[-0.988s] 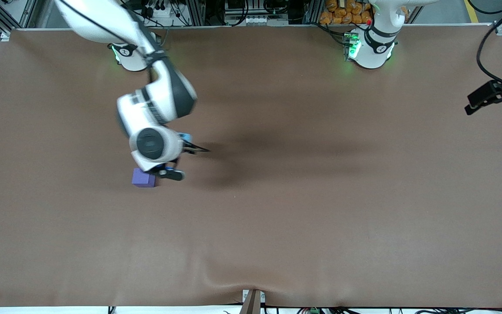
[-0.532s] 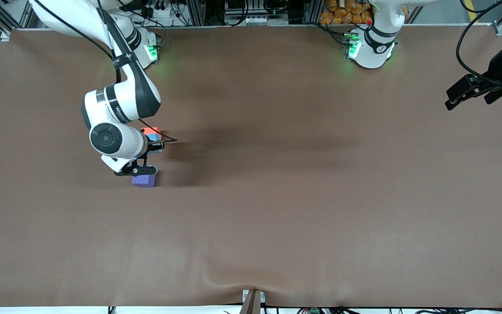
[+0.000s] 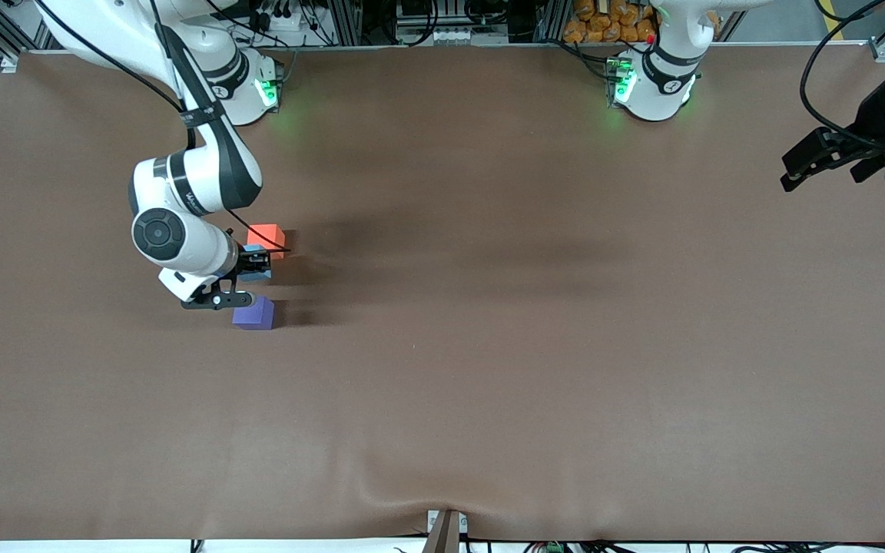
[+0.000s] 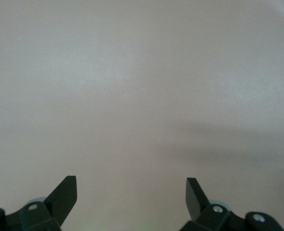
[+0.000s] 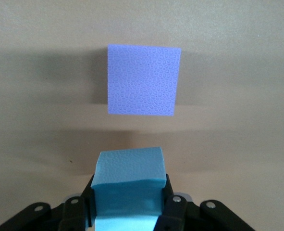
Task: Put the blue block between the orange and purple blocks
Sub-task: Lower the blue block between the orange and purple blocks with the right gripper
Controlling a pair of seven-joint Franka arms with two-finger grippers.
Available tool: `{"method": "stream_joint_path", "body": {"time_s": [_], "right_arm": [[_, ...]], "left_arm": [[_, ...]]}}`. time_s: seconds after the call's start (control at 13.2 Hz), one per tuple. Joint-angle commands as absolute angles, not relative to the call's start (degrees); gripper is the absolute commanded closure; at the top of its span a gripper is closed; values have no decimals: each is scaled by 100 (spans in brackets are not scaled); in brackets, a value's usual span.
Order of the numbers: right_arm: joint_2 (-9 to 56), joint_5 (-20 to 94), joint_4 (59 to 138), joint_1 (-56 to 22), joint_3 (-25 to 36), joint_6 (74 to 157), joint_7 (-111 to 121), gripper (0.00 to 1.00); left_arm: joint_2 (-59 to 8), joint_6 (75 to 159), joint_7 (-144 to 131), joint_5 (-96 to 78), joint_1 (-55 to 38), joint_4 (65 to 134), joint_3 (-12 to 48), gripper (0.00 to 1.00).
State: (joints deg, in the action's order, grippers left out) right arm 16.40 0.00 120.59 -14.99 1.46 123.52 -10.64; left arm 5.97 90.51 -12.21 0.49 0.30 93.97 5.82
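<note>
My right gripper is shut on the sky-blue block and holds it low over the gap between the orange-red block and the violet-purple block. In the front view only a sliver of the blue block shows past the wrist. The purple block lies just ahead of the held block in the right wrist view. The orange block stands farther from the front camera than the purple one. My left gripper is open and empty, waiting above the table's edge at the left arm's end; its fingertips show over bare cloth.
The brown cloth table has a raised fold near its front edge. Cables and equipment line the table's edge by the robots' bases.
My right arm has swung toward the right arm's end of the table, uncovering the orange block and bringing the blue block down between the two cubes. The left gripper has drifted slightly.
</note>
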Motion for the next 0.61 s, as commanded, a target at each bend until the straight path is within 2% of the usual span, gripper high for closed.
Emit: {"method": "stream_joint_path", "body": {"time_s": [0.0, 0.53], "right_arm": [[1494, -88, 12330, -1380, 35, 12637, -1107, 100], [1713, -88, 12656, -1424, 35, 13385, -1362, 100]], "left_arm": [[729, 9009, -1046, 70, 88, 9483, 642, 0], [712, 8903, -984, 70, 70, 9475, 773, 0]]}}
